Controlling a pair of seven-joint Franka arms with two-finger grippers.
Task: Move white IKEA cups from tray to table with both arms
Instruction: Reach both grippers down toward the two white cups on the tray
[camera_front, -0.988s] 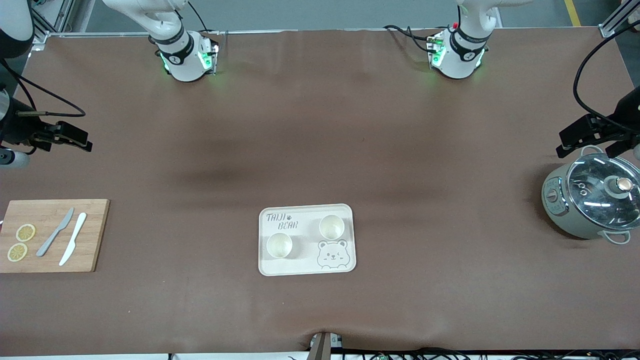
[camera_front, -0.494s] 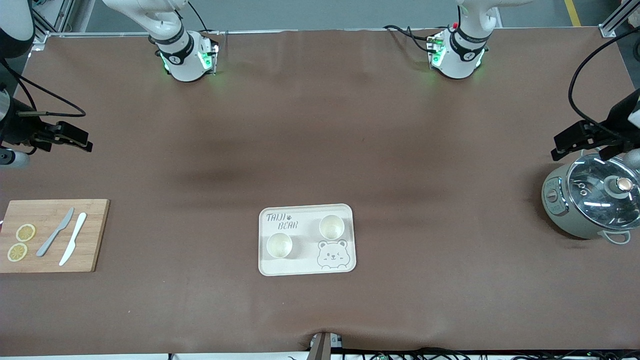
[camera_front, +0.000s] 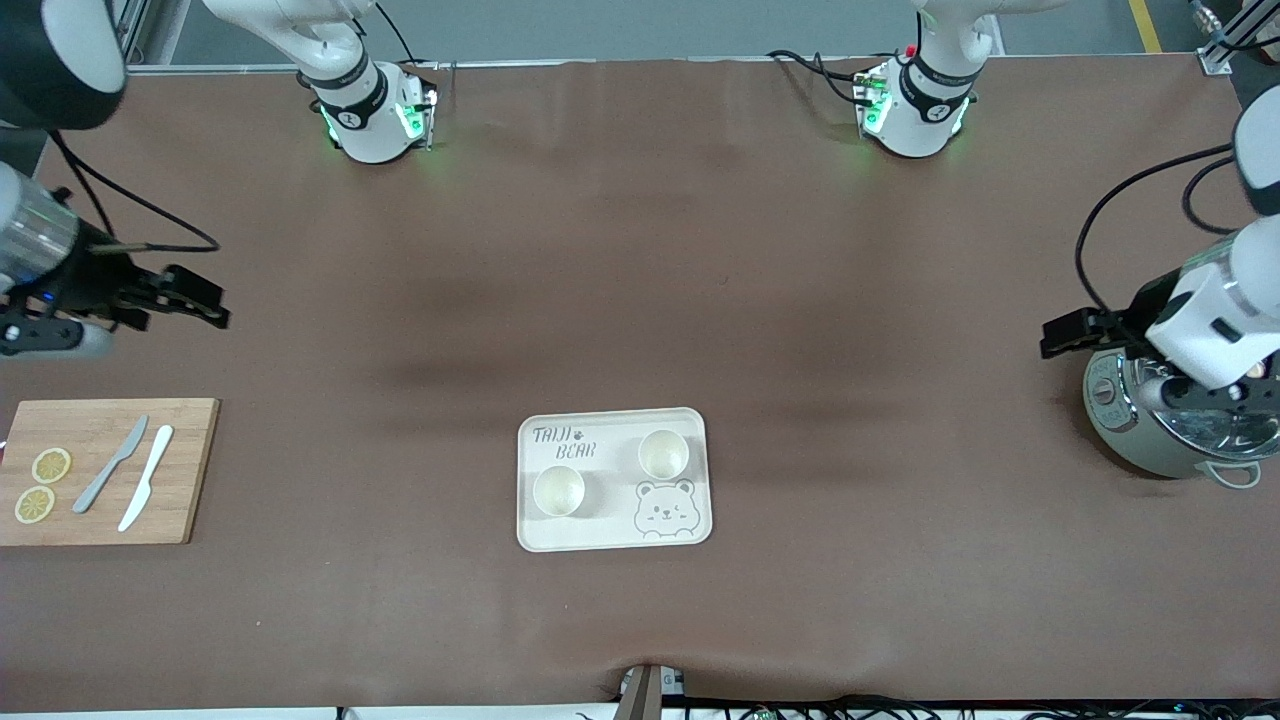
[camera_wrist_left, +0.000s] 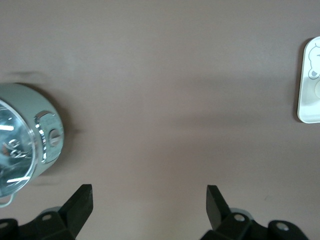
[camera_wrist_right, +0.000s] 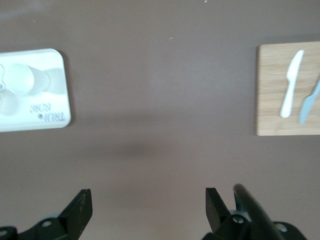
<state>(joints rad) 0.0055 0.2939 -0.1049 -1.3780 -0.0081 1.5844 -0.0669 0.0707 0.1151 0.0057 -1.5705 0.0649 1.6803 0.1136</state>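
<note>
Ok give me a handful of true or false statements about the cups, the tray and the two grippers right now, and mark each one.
1. Both cups stand on the tray. True.
2. The left gripper holds a cup. False: it is open and empty, beside the pot.
3. The right gripper is open over bare table. True.
4. Two knives lie on the tray. False: they lie on the cutting board.
5. One cup lies tipped over. False: both stand upright.

Around one bear tray (camera_front: 613, 535) holding two cups (camera_front: 558, 490) (camera_front: 662, 453): one cutting board (camera_front: 185, 470) with two knives (camera_front: 110, 464) (camera_front: 146, 477) and two lemon slices (camera_front: 51, 465) (camera_front: 34, 504), and one pot (camera_front: 1150, 440).
</note>
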